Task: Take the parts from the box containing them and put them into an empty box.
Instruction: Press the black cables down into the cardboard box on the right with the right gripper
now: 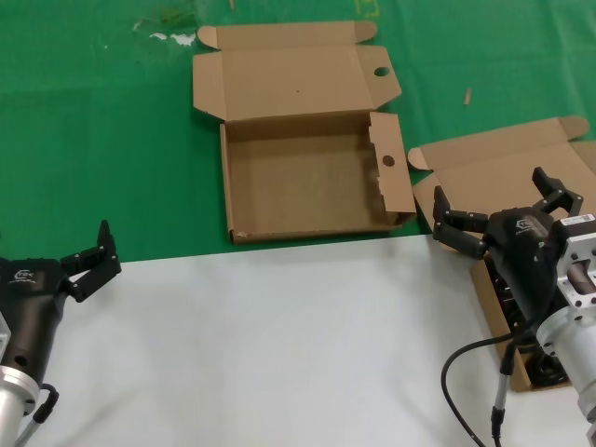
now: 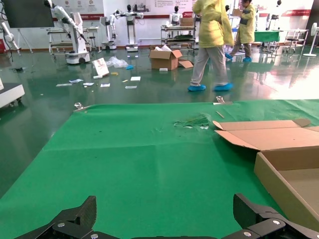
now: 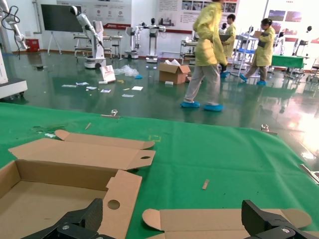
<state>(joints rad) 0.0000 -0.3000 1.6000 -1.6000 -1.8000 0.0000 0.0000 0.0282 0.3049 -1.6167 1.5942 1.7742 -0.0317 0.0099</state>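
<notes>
The empty box (image 1: 307, 182), shallow brown cardboard with round holes in its flaps, lies open at the middle of the green mat. It also shows in the right wrist view (image 3: 55, 191) and the left wrist view (image 2: 286, 181). The box containing the parts, with its plain lid (image 1: 507, 158), sits at the right, largely hidden by my right arm. Only bits of the black power cords (image 1: 548, 372) show beside the arm. My right gripper (image 1: 492, 197) is open and empty above that box's far-left corner, over the plain lid (image 3: 224, 219). My left gripper (image 1: 91, 259) is open and empty at the lower left, apart from both boxes.
A white sheet (image 1: 279, 345) covers the near half of the table, and the green mat (image 1: 93, 140) covers the far half. A small cardboard scrap (image 1: 468, 95) lies on the mat. A cable (image 1: 466, 372) hangs from my right arm. People walk far behind the table.
</notes>
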